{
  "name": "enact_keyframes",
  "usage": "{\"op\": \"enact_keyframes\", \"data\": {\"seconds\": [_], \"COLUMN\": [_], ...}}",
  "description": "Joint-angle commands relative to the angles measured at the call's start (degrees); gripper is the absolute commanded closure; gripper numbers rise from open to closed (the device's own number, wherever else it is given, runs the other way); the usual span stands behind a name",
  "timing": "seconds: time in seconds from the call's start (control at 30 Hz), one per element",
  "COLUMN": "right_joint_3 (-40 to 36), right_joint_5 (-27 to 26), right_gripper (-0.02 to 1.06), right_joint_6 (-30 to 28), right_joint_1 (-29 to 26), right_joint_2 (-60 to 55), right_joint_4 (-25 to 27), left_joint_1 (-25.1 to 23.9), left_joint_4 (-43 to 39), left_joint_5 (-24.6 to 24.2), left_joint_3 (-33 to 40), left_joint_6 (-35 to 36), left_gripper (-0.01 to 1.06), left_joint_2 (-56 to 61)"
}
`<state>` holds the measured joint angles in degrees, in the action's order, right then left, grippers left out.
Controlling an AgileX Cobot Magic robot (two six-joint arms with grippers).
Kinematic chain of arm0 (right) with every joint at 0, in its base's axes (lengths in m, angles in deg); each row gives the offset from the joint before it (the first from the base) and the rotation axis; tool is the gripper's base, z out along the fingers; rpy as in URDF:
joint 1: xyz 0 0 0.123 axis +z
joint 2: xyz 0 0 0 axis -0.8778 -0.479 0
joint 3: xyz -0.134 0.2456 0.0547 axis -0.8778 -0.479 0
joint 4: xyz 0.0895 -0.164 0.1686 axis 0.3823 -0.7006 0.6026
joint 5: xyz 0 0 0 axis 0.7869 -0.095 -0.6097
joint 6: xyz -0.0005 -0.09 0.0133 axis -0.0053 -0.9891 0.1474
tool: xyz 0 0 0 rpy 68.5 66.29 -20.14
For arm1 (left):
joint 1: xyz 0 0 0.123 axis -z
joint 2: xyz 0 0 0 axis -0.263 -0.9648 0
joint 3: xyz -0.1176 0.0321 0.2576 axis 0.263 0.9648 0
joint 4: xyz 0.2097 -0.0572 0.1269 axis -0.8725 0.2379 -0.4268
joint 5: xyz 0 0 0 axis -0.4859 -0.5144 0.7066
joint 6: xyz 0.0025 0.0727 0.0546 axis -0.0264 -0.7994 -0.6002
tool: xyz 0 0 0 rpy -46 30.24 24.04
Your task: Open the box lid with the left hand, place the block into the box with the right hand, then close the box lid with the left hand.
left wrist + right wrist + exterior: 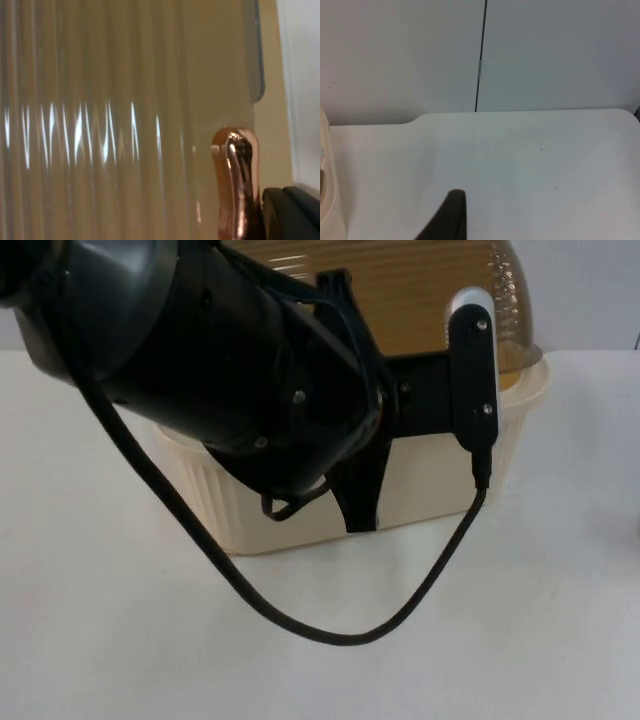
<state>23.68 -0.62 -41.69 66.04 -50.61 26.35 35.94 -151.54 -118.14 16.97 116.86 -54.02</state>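
Left end effector (365,510) down at front wall of cream box (440,475), against ribbed amber lid (125,115) beside its copper handle (235,185); grip state cannot be told. Lid closed or barely lifted. Right end effector (452,220) waiting over bare surface (530,165), box edge just beside; grip unclear.

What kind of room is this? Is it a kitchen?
Probably not a kitchen, more likely a robot test bench. A black robot arm reaches over a cream box with a ribbed amber lid, on a bare white table ending at a plain grey partition wall.
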Motion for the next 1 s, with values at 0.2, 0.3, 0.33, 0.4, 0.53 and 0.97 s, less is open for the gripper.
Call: {"op": "enact_keyframes", "data": {"seconds": [0.2,0.3,0.33,0.4,0.53,0.97], "right_joint_3": [0.56,0.56,0.56,0.56,0.56,0.56], "right_joint_5": [0.06,0.06,0.06,0.06,0.06,0.06], "right_gripper": [-0.01,-0.01,-0.01,-0.01,-0.01,-0.01], "right_joint_6": [0.02,0.02,0.02,0.02,0.02,0.02], "right_joint_1": [0.05,0.05,0.05,0.05,0.05,0.05], "right_joint_2": [0.1,0.1,0.1,0.1,0.1,0.1], "right_joint_4": [0.25,0.25,0.25,0.25,0.25,0.25], "left_joint_1": [-2.22,-4.34,-5.17,-6.41,-8.41,-14.56], "left_joint_4": [0.2,0.2,0.2,0.2,0.2,0.2], "left_joint_5": [7.23,9.73,10.15,10.73,11.52,17.1], "left_joint_3": [-0.58,-1.66,-2.25,-3.34,-5.23,-8.78], "left_joint_6": [0.36,0.24,-0.39,-1.68,-2.09,-3.17], "left_gripper": [1.05,1.05,1.05,1.05,1.05,1.05], "left_joint_2": [2.1,2.96,3.27,3.83,4.58,6.36]}}
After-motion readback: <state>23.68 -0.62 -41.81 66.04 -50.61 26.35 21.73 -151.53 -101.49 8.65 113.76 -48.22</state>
